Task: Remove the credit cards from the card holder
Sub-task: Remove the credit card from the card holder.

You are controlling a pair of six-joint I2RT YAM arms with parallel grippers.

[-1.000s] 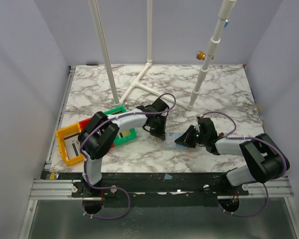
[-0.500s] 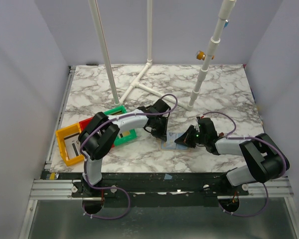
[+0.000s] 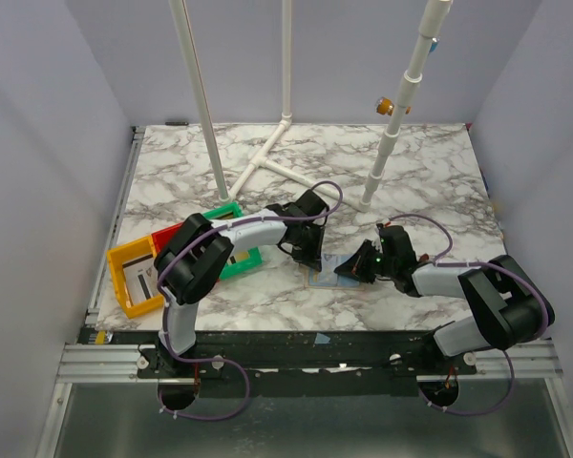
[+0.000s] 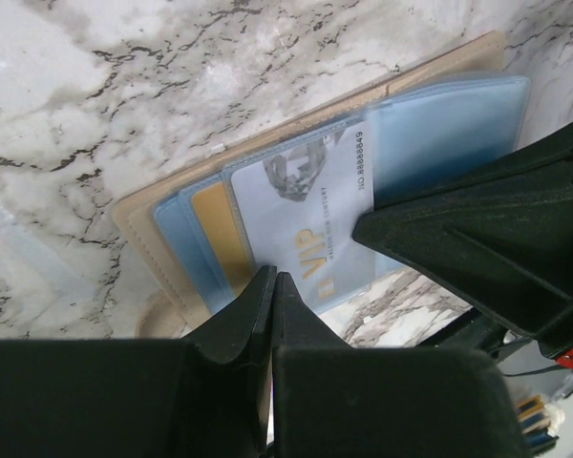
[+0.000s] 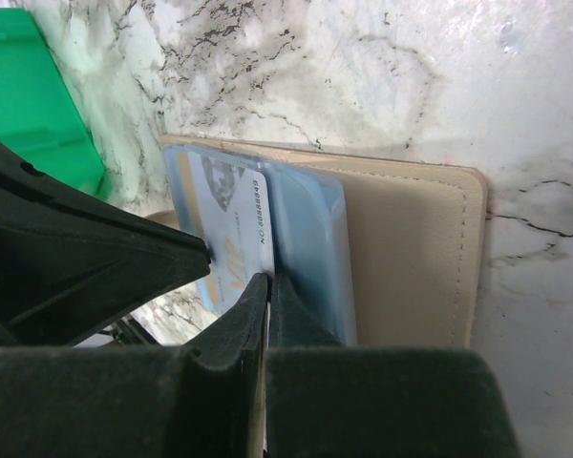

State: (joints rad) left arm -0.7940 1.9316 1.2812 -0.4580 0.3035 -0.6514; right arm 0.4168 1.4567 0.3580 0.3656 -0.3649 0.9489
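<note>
The beige card holder (image 3: 325, 274) lies open on the marble between both grippers. In the left wrist view its tan border (image 4: 134, 224) frames pale blue pockets, and a pale blue credit card (image 4: 310, 205) with gold lettering sticks out of one. My left gripper (image 4: 273, 280) is shut, its tips resting on that card's near edge. My right gripper (image 5: 268, 280) is shut too, its tips at the seam between the card (image 5: 224, 215) and the blue pocket (image 5: 310, 239). A white card with dark marks (image 3: 143, 281) lies in the yellow bin.
Yellow (image 3: 122, 258), red (image 3: 167, 237) and green (image 3: 227, 210) bins sit left of the holder, under my left arm. A white pipe frame (image 3: 267, 157) and a tilted white post (image 3: 390, 143) stand at the back. The table's front edge is close in front of the holder.
My left arm's elbow has shifted slightly to the right. Both grippers stay at the holder, and the holder has not visibly moved.
</note>
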